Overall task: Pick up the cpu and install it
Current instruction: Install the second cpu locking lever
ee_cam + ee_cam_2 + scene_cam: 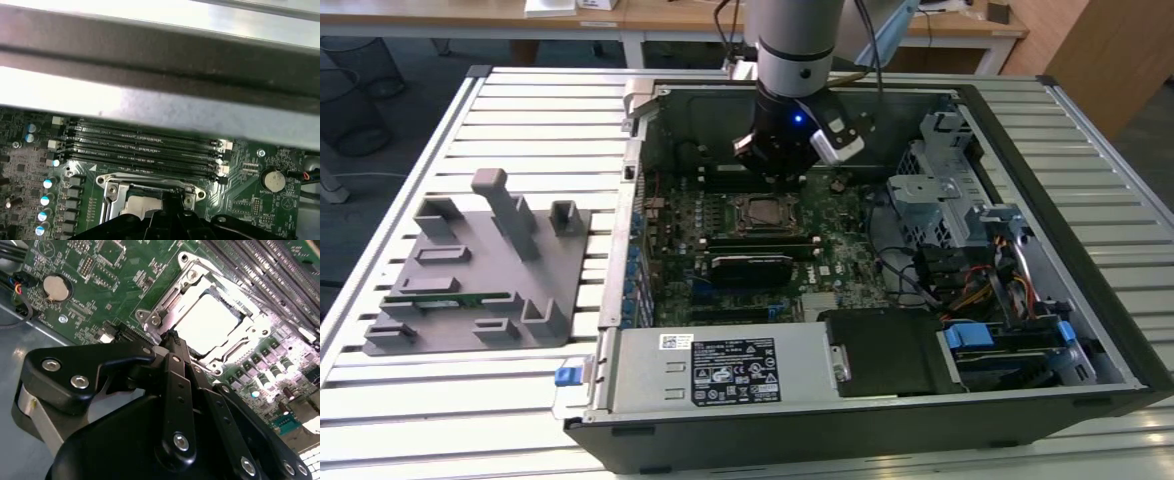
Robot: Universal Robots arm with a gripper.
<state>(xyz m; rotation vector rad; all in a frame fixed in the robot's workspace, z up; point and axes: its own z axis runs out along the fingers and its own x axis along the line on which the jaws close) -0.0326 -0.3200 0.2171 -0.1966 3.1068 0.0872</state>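
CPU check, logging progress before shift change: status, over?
End effector just above the socket, holding nothing visible. CPU seated in the socket frame, silver top showing. Nothing between them.

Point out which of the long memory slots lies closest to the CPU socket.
The lowest of the four parallel black memory slots in the first wrist view, running directly beside the metal socket frame; the others lie farther off.

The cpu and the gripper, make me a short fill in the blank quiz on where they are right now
1. The cpu lies inside the metal ____ frame on the motherboard.
2. The gripper hovers just above the ____.
3. On the exterior view's left, a ____ fixture sits on the table beside the computer case.

Missing words: socket; cpu; grey
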